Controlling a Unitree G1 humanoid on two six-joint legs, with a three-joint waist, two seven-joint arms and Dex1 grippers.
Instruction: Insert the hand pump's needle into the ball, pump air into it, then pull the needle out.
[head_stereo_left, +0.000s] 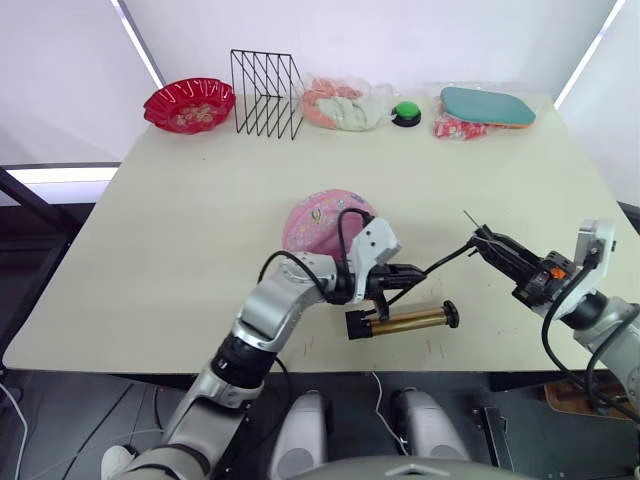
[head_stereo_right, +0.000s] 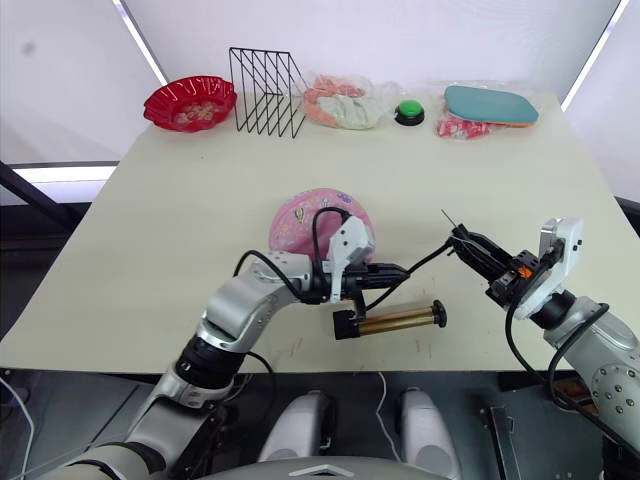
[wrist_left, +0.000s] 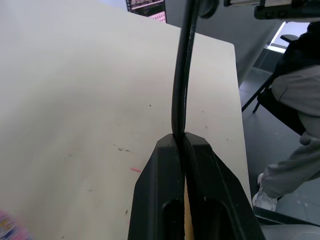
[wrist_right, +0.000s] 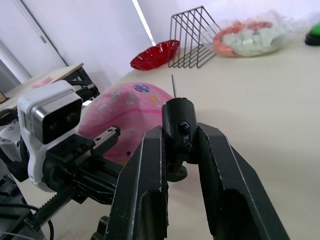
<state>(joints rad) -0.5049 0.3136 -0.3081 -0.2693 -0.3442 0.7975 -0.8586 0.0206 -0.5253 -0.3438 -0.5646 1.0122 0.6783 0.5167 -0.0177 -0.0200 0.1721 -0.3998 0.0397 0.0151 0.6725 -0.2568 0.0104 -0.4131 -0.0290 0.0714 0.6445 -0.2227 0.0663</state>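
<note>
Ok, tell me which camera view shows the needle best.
The right wrist view: the needle stands close up above the hose tip held in the right gripper, pointing upward. Both eye views show it as a faint thin line past the gripper. The left wrist view gives the hose, not the needle.

Your ball (head_stereo_left: 318, 220) is pink with small cartoon prints, dented rather than fully round, sitting on the table (head_stereo_left: 200, 200) near the middle. Just in front of it your hand pump (head_stereo_left: 405, 320) lies on its side, a gold cylinder with black ends. Its thin black hose (head_stereo_left: 440, 262) arcs up off the table, and the silver needle (head_stereo_left: 470, 219) at its tip points upward, apart from the ball.
</note>
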